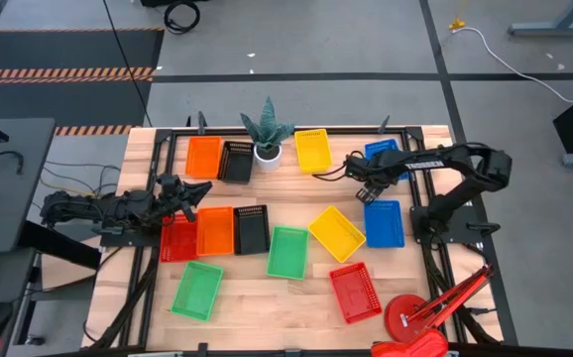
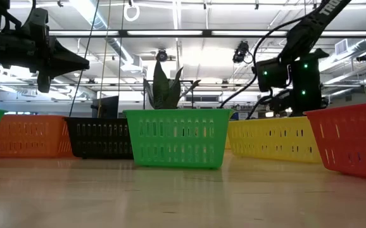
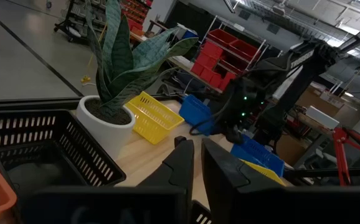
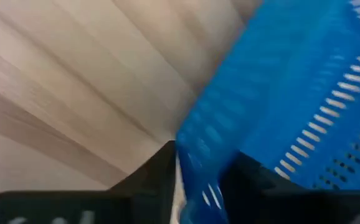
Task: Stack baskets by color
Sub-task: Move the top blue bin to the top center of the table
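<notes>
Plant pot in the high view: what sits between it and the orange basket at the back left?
A black basket fills that gap, beside the orange basket and just left of the white pot, seen in the high view.

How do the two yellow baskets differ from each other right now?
The back yellow basket sits square to the table edges, while the front yellow basket lies turned at an angle. The back one stands beside the white plant pot; the front one lies between a green basket and a blue basket. Both are the same shallow mesh shape, rest open side up, and neither is stacked or held.
</notes>
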`<action>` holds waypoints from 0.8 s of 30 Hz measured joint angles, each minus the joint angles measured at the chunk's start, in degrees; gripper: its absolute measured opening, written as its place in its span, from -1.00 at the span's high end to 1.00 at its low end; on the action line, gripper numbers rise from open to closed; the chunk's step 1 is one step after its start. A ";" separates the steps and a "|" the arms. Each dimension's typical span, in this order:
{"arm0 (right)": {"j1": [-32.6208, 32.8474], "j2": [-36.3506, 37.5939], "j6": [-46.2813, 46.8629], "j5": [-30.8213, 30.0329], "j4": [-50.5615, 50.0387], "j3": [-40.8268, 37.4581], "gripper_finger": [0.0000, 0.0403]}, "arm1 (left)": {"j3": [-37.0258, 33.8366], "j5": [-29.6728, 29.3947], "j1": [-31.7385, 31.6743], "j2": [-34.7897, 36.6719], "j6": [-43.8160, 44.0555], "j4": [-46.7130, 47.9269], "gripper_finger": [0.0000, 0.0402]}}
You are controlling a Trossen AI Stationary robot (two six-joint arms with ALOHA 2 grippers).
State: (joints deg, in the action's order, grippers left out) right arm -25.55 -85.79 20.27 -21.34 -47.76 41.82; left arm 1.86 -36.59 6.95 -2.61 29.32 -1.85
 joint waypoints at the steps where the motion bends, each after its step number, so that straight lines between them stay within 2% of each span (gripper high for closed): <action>1: 0.38 -0.43 -0.36 0.02 0.85 0.00 0.59 | -0.01 0.01 -0.01 0.00 0.00 0.00 0.81; 5: 2.59 -0.95 -3.32 0.04 6.18 0.23 0.89 | 0.00 -0.01 0.00 0.00 -0.02 0.00 0.83; 9: 4.76 -0.95 -5.26 0.06 13.22 2.25 0.88 | -0.02 -0.01 0.01 0.00 0.01 -0.02 0.85; 15: 4.14 -3.01 -0.76 3.11 18.33 7.73 0.87 | 0.00 0.01 0.01 0.00 0.02 -0.04 0.82; 24: -1.72 -13.01 2.19 8.54 14.98 17.55 0.82 | -0.01 0.02 0.01 0.00 0.35 -0.07 0.83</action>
State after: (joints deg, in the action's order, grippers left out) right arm -27.27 -98.79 22.45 -12.80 -32.78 59.37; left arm 1.85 -36.57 6.96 -2.61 29.67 -1.92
